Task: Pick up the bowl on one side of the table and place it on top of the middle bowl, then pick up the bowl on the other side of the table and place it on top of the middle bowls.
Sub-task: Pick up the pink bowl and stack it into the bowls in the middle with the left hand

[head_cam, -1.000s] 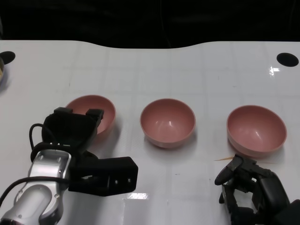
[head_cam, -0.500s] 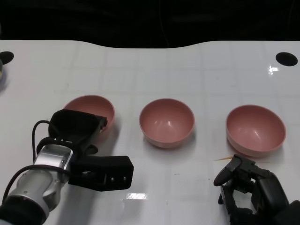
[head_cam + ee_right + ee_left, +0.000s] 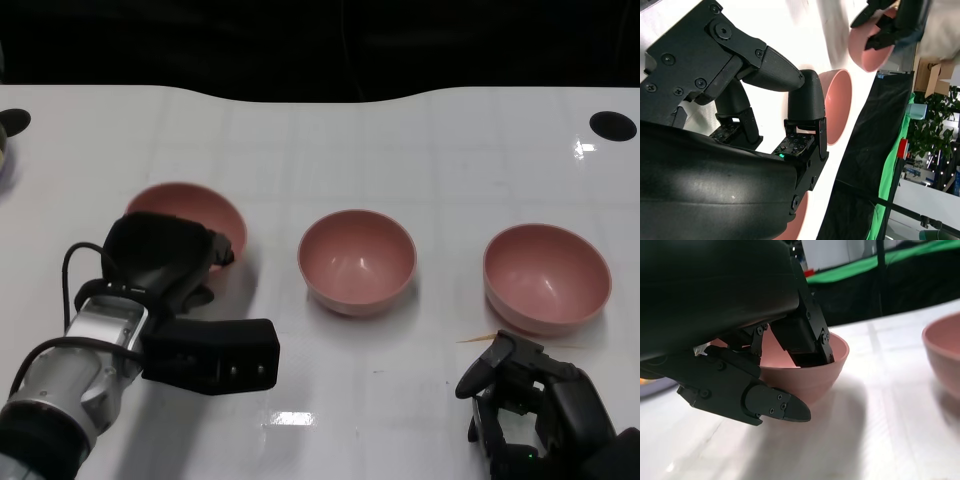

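Gripping the left bowl (image 3: 190, 215) by its near rim, fingers inside and thumb outside, the left hand (image 3: 165, 262) has a light, stiff, slick shell resting on the tabletop (image 3: 430, 150), left of the middle bowl (image 3: 357, 260), best pinched at that thin wall.

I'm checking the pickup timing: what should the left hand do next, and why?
Probably close fully and lift. The left hand already has fingers inside the left bowl and one outside its wall, while the middle bowl sits bare, waiting.
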Robot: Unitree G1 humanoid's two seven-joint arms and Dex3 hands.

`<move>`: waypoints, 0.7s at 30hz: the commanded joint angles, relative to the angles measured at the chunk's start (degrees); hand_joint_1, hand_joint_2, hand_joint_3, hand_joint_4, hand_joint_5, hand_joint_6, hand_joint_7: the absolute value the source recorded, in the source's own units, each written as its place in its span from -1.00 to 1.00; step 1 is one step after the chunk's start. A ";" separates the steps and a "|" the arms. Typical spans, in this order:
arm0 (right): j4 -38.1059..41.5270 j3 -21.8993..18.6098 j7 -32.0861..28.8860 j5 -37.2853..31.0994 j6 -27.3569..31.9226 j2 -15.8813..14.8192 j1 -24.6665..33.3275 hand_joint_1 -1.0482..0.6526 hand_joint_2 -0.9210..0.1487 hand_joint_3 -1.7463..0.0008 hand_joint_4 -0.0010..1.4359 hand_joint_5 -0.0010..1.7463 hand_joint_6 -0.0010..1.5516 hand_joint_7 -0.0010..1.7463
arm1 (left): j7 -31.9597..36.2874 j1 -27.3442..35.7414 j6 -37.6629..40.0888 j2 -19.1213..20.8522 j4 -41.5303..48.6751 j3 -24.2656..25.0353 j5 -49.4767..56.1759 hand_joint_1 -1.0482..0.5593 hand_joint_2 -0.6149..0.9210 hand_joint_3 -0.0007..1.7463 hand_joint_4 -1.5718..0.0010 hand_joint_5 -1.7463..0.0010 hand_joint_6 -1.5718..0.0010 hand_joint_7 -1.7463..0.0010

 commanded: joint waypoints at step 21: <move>-0.59 0.38 -0.51 0.02 1.38 0.07 -0.13 -0.36 0.15 -0.72 0.22 0.86 -0.02 0.70 | 6.45 1.26 -9.19 0.83 -12.39 2.78 -5.04 0.01 0.54 0.11 -0.02 -1.00 0.20 -1.00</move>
